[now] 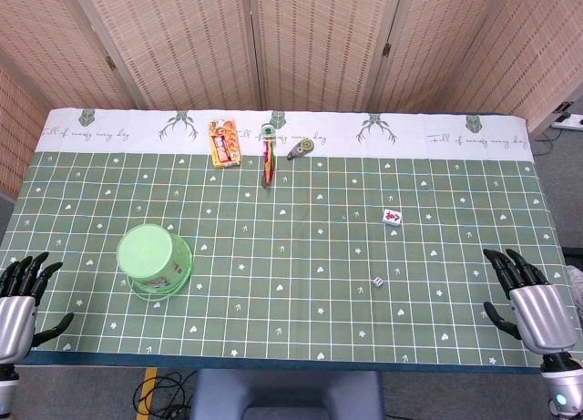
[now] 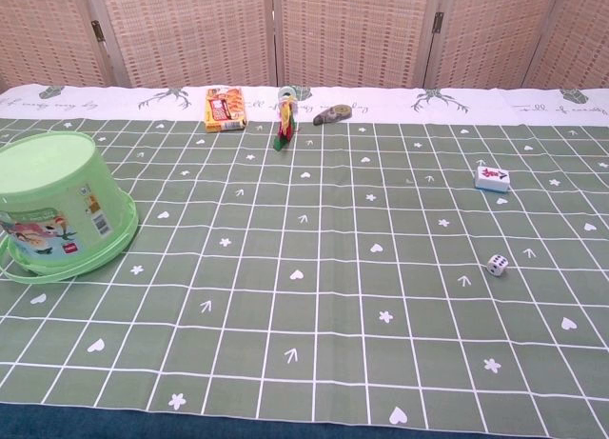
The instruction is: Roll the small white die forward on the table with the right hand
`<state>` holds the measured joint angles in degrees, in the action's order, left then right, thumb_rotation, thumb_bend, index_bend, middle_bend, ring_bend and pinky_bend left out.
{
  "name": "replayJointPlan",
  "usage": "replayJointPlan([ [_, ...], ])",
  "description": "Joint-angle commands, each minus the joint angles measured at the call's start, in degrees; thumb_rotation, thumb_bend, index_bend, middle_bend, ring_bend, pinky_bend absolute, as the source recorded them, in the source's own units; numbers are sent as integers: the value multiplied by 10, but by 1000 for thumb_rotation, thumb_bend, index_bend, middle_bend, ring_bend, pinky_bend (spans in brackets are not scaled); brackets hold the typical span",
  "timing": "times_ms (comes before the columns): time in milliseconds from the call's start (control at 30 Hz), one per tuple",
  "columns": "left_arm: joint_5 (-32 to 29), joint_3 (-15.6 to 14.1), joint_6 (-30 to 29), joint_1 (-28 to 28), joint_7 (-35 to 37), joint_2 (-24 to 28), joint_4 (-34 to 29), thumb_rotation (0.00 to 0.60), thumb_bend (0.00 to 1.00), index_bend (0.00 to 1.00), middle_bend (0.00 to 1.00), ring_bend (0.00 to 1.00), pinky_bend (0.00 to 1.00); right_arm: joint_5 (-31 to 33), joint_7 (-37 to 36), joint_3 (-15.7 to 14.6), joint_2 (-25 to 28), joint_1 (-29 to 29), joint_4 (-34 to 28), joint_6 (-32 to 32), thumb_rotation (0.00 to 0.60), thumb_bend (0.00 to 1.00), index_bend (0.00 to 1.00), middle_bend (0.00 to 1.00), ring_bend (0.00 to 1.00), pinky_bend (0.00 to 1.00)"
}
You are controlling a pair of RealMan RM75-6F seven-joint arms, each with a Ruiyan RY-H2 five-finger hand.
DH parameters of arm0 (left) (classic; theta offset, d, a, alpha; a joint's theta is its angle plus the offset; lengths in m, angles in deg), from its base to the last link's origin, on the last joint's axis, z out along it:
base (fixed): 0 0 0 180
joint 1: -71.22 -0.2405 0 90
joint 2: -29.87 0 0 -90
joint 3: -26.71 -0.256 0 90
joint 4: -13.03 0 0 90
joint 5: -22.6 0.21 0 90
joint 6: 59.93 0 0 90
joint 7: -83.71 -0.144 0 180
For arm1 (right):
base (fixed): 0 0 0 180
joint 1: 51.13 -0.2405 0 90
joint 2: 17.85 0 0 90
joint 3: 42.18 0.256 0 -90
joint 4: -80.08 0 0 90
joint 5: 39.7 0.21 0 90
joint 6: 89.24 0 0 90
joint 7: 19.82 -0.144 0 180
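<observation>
The small white die (image 1: 378, 281) lies on the green gridded tablecloth at the right of the table; the chest view shows the die (image 2: 497, 265) with dark pips. My right hand (image 1: 526, 295) rests at the table's near right corner, fingers spread and holding nothing, well to the right of the die. At the near left corner my left hand (image 1: 23, 295) lies open and empty too. Neither hand appears in the chest view.
An upturned green plastic tub (image 1: 154, 259) stands at the left. A white mahjong tile (image 1: 393, 217) lies beyond the die. A snack packet (image 1: 224, 143), a red-and-green item (image 1: 268, 163) and a grey tape dispenser (image 1: 301, 149) lie along the far edge.
</observation>
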<state>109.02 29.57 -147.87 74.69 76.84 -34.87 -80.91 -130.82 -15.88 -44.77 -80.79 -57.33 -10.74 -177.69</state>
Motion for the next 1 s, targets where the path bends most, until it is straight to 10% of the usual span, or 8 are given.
replayJointPlan([
  [33,0,0,0,0,0,1,-1,600,222,190,86,61,103,-5,0,2,-2,2,2,-1,600,251,2,154,100,262],
  [633,-7,-2,12,4,2,0,0,600,222,190,86,61,103,-24,-6,14,-10,-2,6,11,600,252,11,232,175,269],
  [1000,-6,-3,13,4,7,-1,3,600,222,190,86,61,103,-31,48,38,-66,-77,20,115,600,252,307,612,677,683],
])
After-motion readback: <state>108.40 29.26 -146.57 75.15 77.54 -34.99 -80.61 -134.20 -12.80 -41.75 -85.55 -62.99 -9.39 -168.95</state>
